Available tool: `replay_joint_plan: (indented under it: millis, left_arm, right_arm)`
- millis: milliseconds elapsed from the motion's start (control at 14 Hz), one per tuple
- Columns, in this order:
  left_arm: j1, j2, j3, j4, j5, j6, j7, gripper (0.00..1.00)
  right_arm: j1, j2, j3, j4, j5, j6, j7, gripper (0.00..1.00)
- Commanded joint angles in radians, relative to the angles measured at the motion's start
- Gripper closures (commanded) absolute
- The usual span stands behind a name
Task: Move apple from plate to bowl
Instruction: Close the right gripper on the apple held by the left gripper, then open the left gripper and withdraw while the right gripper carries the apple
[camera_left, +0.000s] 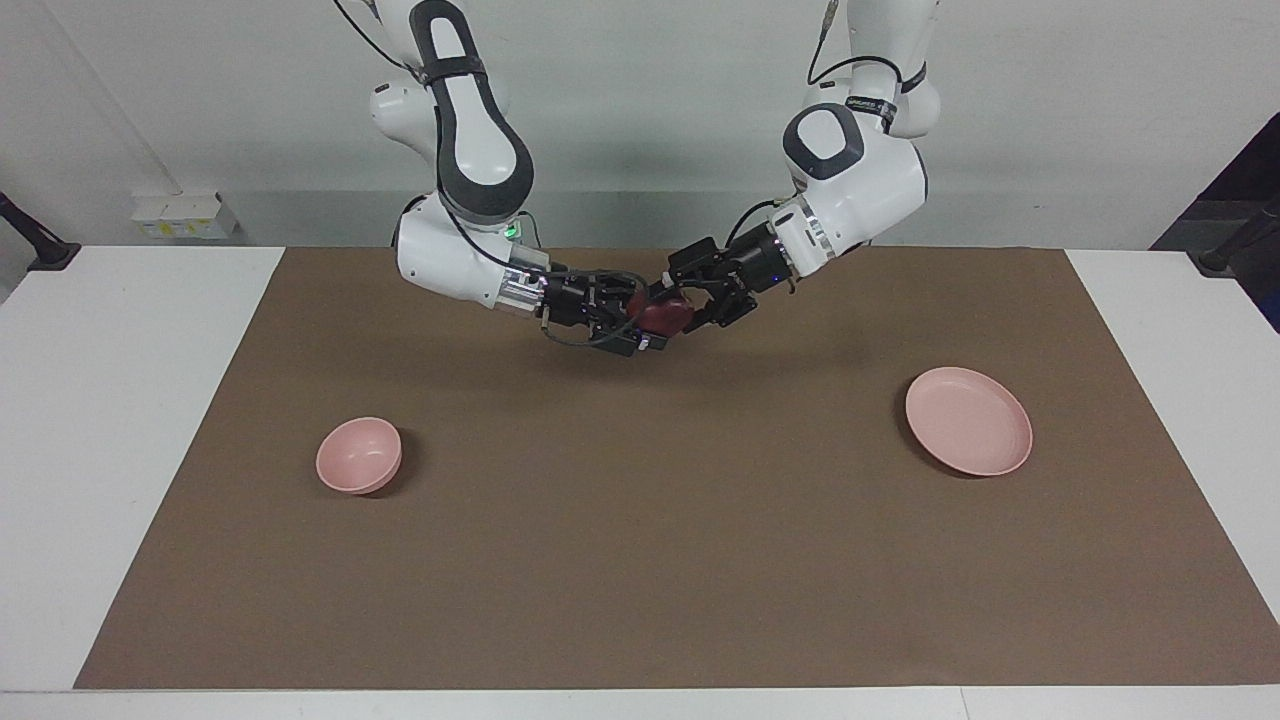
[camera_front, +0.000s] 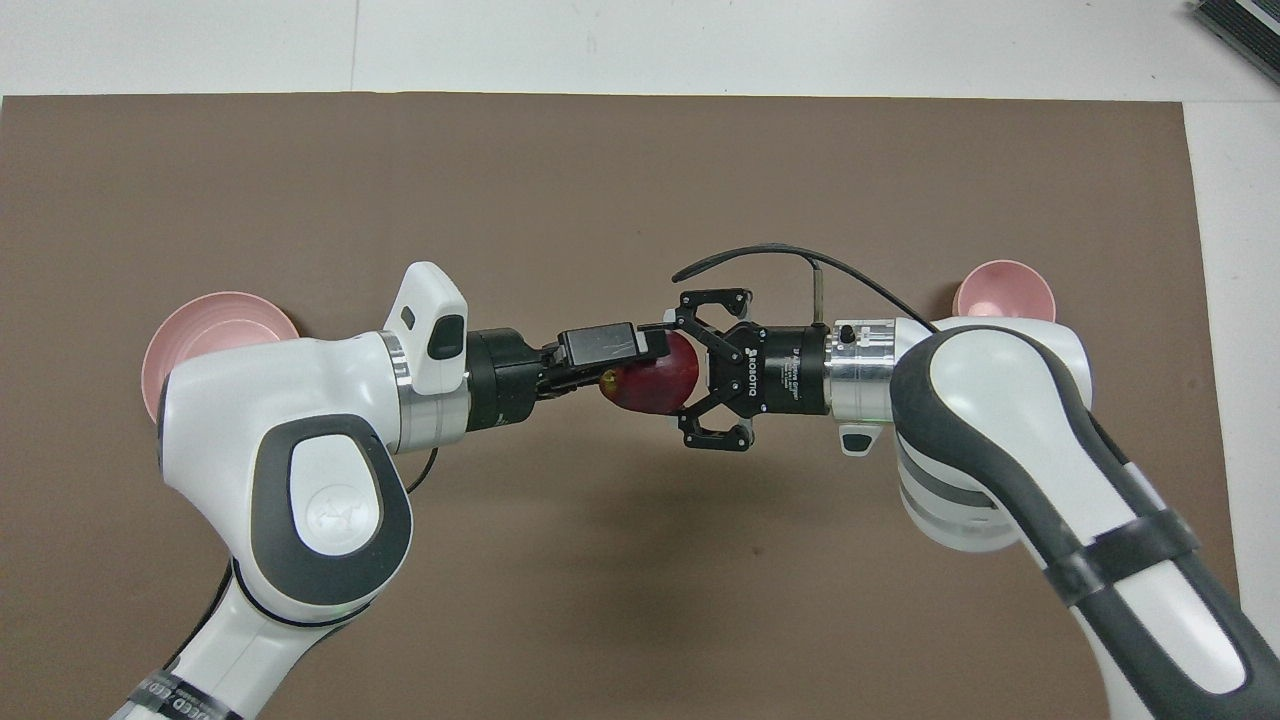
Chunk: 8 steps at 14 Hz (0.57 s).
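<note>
The dark red apple (camera_left: 662, 316) hangs in the air between both grippers, over the mat midway between plate and bowl; it also shows in the overhead view (camera_front: 655, 387). My right gripper (camera_left: 645, 322) (camera_front: 682, 374) is shut on the apple from the bowl's side. My left gripper (camera_left: 674, 300) (camera_front: 640, 362) meets it from the plate's side, with its fingers parted above and below the apple. The pink plate (camera_left: 968, 420) (camera_front: 205, 318) lies bare at the left arm's end. The pink bowl (camera_left: 358, 455) (camera_front: 1003, 288) stands at the right arm's end.
A brown mat (camera_left: 640, 560) covers most of the white table (camera_left: 120, 420). In the overhead view both arms hide part of the plate and of the bowl.
</note>
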Motion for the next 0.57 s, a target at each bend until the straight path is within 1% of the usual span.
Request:
replay_joint_plan:
  millis: [0, 143, 286, 357, 500]
  left_arm:
    - [0.003, -0.025, 0.011, -0.012, 0.039, 0.011, -0.028, 0.00]
    - [0.003, -0.027, 0.042, -0.021, 0.099, 0.003, -0.028, 0.00]
    - [0.003, -0.031, 0.056, -0.046, 0.185, 0.003, -0.028, 0.00]
    - [0.004, -0.039, 0.083, -0.058, 0.247, 0.002, -0.028, 0.00]
    - [0.004, -0.042, 0.126, -0.072, 0.378, -0.029, -0.028, 0.00]
  right_arm:
    - [-0.058, -0.014, -0.001, 0.013, -0.156, -0.008, 0.033, 1.00]
    - [-0.125, -0.011, 0.000, 0.040, -0.327, -0.022, 0.031, 1.00]
    - [-0.208, -0.002, -0.001, 0.067, -0.450, -0.075, 0.018, 1.00]
    - [-0.248, 0.008, 0.000, 0.085, -0.533, -0.087, 0.015, 1.00]
    - [-0.285, 0.035, -0.001, 0.113, -0.673, -0.074, 0.004, 1.00]
